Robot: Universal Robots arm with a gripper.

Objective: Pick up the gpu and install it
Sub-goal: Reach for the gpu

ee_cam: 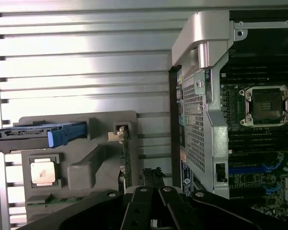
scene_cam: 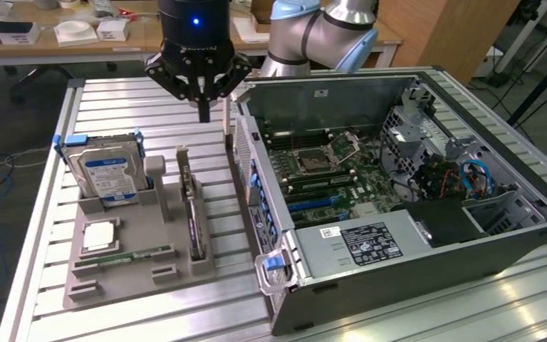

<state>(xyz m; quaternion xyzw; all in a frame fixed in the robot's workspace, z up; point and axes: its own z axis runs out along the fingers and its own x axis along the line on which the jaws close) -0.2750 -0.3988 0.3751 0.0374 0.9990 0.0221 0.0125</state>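
Lower left of the exterior frame, right of the hard drive [scene_cam: 107,174], the gpu [scene_cam: 191,214] stands on edge in the grey holder [scene_cam: 140,274]. I judge it light and stiff but fragile, best pinched along its bare top edge. My claw [scene_cam: 204,114] hangs shut and empty over the table [scene_cam: 112,100], upper centre. The wrist view gives the gpu [ee_cam: 127,158] edge-on, and the exterior view gives its length and the open case [scene_cam: 397,178].
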